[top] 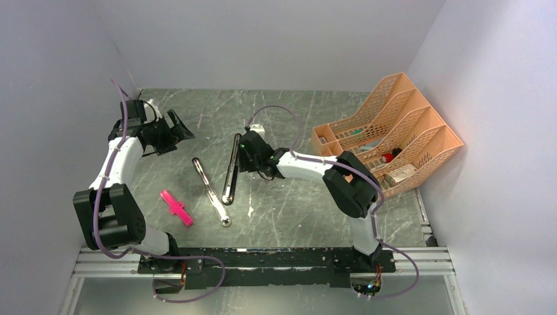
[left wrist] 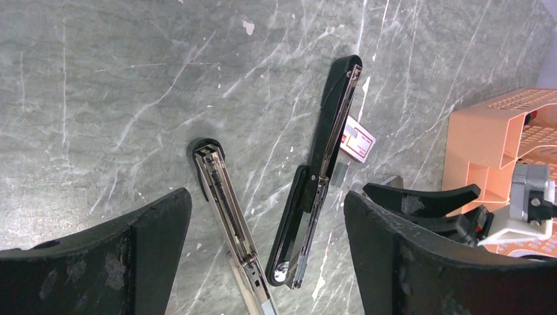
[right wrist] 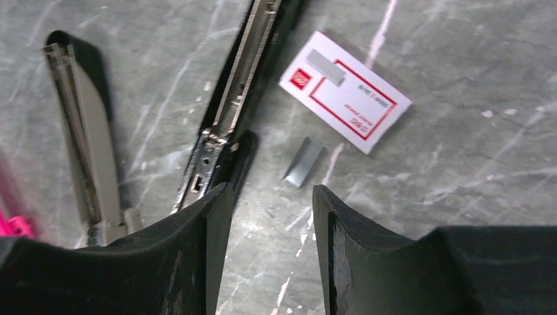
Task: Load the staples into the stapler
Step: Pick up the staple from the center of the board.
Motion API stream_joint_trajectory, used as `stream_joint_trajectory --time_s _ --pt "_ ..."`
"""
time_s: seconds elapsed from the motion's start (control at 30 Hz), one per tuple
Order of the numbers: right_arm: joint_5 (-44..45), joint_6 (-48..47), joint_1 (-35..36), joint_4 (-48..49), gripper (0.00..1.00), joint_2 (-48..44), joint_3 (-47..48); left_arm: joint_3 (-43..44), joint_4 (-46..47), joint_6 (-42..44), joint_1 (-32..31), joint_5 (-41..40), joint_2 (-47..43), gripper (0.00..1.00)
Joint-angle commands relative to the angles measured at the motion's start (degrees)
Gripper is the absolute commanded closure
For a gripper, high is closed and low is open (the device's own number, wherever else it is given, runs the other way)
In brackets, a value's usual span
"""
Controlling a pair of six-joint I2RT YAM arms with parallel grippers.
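Currently | right gripper part open, empty, over staples just right of stapler | left gripper wide open, empty, far left | risk: flat thin strip slips or breaks when pinched.

1. The surface before you looks like smooth, polished grey-green stone with white veins.
2. The stapler has a glossy black plastic shell and a bright chrome rail.
3. The second stapler is dull silver-grey metal.
4. The staples are a thin grey metal strip with a soft sheen.
5. The box is white card printed red.
6. The fingers of your left hand and right hand are matt black plastic, scuffed pale.
7. The rack is matt peach plastic lattice.
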Motion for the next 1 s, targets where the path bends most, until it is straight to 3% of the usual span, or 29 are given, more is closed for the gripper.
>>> stream_joint_trajectory --time_s 0.0,0.5,0.97 --pt "6.7 2.8 -0.2 -3.7 0.48 1.6 2.8 -0.1 1.2 0.4 0.6 2.1 0.1 0.10" --pt "6.6 0.6 0.5 -7.5 0.47 9.2 8.4 -0.1 1.3 0.4 0.6 2.4 0.1 0.11" --pt "7.9 -3.3 2.2 -16.7 0.68 12.3 11.3 -0.2 1.3 0.4 0.5 2.4 -0.2 0.11"
